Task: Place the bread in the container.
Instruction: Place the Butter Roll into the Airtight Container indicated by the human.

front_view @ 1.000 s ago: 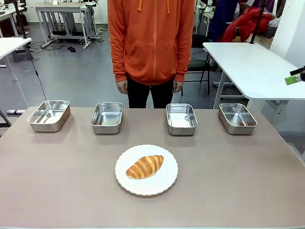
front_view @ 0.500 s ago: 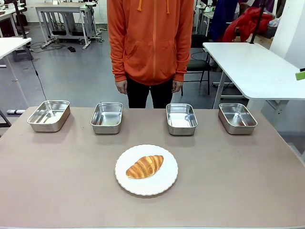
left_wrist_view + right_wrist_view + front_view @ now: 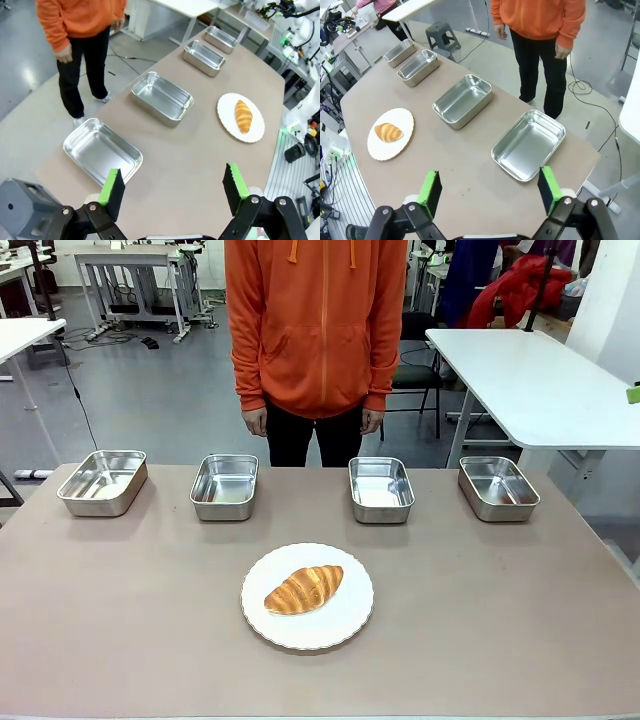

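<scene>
1. The bread (image 3: 304,589) lies on the white plate (image 3: 345,625) at mid-bench (image 3: 120,620), not gripped.
2. The container is one of four empty steel trays (image 3: 223,510) in a row along the far edge, well apart from the plate. I cannot tell which is meant.
3. My left hand (image 3: 172,186) is high over one bench end, fingers apart, holding nothing.
4. My right hand (image 3: 488,189) is high over the other end, fingers apart, holding nothing.
5. Status: no step done. Approach, grasp, carry and release all remain.

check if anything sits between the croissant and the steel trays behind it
Nothing visible does. The croissant lies alone on the white plate, and only bare table separates the plate from the four empty steel trays. The person stands back from the far edge.
</scene>
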### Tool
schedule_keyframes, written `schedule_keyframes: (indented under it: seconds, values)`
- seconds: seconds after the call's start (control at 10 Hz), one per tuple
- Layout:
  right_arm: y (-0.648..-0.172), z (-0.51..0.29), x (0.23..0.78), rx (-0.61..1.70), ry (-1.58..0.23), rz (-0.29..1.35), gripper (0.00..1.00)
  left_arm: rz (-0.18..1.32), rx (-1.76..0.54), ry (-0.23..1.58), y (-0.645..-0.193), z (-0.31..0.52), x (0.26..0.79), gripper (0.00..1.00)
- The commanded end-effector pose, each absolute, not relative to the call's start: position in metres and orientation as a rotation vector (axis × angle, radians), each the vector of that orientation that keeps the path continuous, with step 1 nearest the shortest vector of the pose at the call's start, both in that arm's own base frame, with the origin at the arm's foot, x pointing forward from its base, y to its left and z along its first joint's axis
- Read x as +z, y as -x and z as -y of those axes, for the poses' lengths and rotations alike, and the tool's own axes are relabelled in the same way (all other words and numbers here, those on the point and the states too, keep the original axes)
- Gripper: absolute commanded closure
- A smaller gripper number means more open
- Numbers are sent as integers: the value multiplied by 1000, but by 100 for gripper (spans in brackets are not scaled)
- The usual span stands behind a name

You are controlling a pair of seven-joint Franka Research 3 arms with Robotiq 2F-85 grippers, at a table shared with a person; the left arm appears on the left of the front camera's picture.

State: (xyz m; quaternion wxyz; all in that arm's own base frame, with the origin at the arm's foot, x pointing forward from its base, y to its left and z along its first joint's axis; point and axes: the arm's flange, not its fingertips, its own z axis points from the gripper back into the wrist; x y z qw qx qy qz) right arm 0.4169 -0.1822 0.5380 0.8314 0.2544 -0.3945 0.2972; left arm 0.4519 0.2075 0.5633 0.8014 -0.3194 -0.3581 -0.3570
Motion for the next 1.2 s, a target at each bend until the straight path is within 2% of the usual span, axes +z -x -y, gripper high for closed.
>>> schedule_keyframes:
  seconds: [0.0,1.1]
  values:
    - [-416,181,538,633,-539,842,0,777,-772,682,-451,-208,565,0]
    - [-416,181,538,633,-539,842,0,777,-772,682,-451,-208,565,0]
